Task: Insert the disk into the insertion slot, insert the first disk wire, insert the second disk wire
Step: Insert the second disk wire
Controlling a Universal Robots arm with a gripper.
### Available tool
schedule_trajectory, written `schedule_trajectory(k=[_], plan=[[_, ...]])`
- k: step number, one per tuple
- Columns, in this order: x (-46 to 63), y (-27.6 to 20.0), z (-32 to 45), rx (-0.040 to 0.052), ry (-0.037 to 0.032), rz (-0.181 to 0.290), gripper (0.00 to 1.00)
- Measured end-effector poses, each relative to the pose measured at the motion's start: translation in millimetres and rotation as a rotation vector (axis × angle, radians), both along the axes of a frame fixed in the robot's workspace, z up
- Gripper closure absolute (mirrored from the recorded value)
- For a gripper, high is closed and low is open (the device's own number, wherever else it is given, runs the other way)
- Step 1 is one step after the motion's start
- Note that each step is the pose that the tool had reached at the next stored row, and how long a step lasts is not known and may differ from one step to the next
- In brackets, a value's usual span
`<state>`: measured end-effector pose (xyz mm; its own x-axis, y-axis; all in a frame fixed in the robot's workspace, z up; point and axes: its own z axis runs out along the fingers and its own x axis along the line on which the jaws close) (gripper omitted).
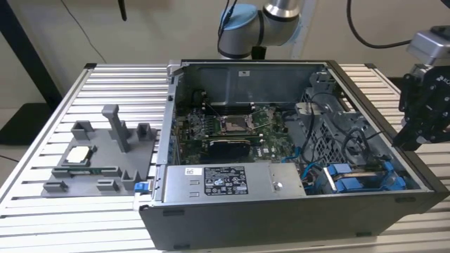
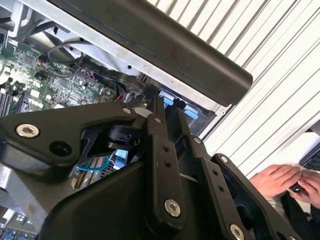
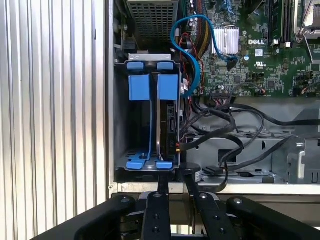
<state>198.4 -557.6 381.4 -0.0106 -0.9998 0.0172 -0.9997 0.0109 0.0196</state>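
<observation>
Blue-framed disk [image 3: 169, 125] stands edge-up in bay [image 3: 120, 125], near corner of case [image 1: 281, 224], exterior view's right; prob. seated. Gripper [image 3: 175, 182] hovers outside that wall, aligned w/ bay, clearing rim; jaws slightly apart, empty.

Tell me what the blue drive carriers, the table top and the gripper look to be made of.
Blue carriers: plastic by the look, with saturated even colour and moulded tabs. Table top: probably aluminium, pale silver ribbed slats with a dull sheen. Gripper: matte black jointed links; coated metal or plastic, hard to tell.
</observation>
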Motion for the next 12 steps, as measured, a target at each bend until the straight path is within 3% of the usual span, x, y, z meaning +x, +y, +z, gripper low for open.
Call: schedule_trajectory(k=[12], plan=[[6.1, 0.1, -1.0, 0.0039, 0.002, 0.0, 0.73]])
